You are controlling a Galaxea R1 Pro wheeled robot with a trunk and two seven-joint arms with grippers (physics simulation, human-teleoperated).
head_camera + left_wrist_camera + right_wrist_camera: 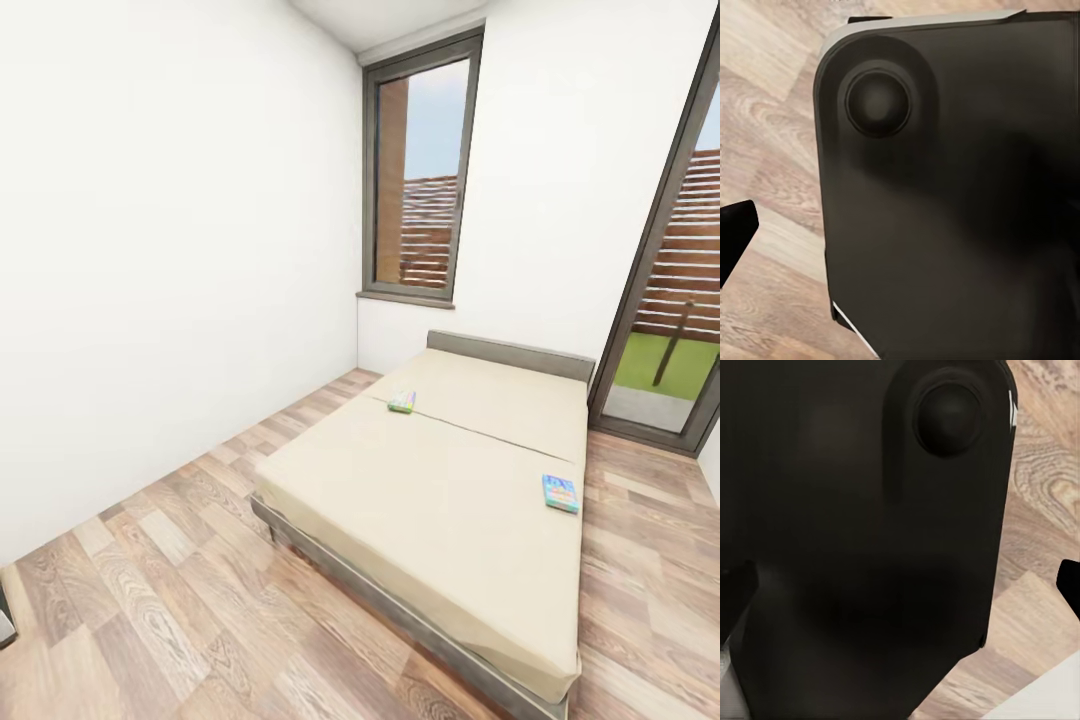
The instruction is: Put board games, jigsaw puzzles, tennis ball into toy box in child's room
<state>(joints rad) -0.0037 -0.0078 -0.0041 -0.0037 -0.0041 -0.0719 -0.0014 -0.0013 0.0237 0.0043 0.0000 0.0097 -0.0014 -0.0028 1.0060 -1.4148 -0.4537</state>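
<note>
The bed (440, 470) with its plain beige mattress stands ahead in the head view, its grey headboard against the far wall. Two board games lie flat on it: a green-edged one (402, 402) near the mattress's left edge, and a light blue one (561, 493) near its right edge. The table, toy box, jigsaw puzzles and tennis ball are out of view. My left gripper (900, 240) and right gripper (900, 592) hang over my own dark base, each with a black fingertip (735, 232) (1069, 585) at the picture's edge. Their jaws stand wide apart and hold nothing.
A white wall runs along the left, with a strip of wood-plank floor (180, 560) between it and the bed. A tall dark-framed window (420, 170) is behind the bed, and a glass door (670, 300) at the right. My dark base (960, 195) sits under both wrists.
</note>
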